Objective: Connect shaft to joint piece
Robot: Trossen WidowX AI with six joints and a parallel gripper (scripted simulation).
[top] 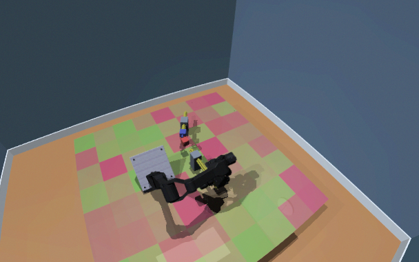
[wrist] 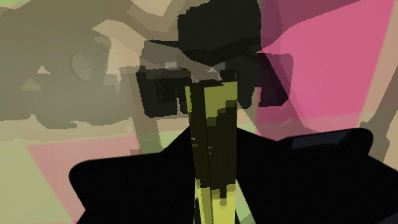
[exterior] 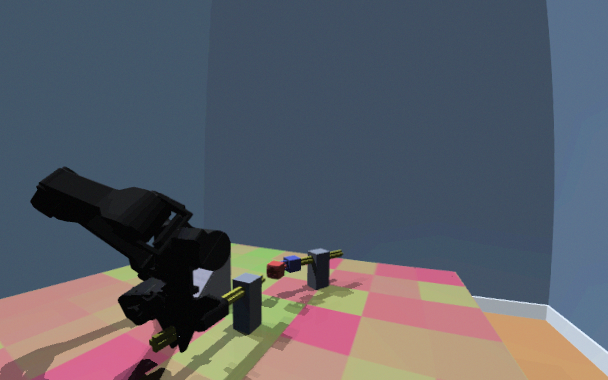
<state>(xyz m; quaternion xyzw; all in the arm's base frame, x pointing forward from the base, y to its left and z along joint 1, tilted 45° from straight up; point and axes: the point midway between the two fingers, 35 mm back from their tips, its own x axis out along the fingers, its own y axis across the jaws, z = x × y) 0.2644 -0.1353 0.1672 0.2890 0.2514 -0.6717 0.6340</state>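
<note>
The second shaft, yellow (top: 202, 164) (exterior: 234, 295) (wrist: 223, 207), runs through its grey block (top: 196, 160) (exterior: 247, 306); its tip sticks out a little on the far side. My gripper (wrist: 206, 129) is shut on this shaft, near its rear end, with a finger on either side. The first shaft (top: 185, 114) (exterior: 336, 253) passes through the other grey block (top: 184, 121) (exterior: 318, 270). On its end sit a blue part (top: 182, 132) (exterior: 292, 263) and the red joint piece (top: 185, 140) (exterior: 275, 269), which is apart from the second shaft's tip. Its opening cannot be made out clearly.
A grey plate (top: 149, 162) with bolts at its corners carries the arm's base, left of the second shaft's block in the top view. The patchwork mat (top: 115, 234) (exterior: 417, 345) lies under everything. Light rims and high walls surround the orange floor.
</note>
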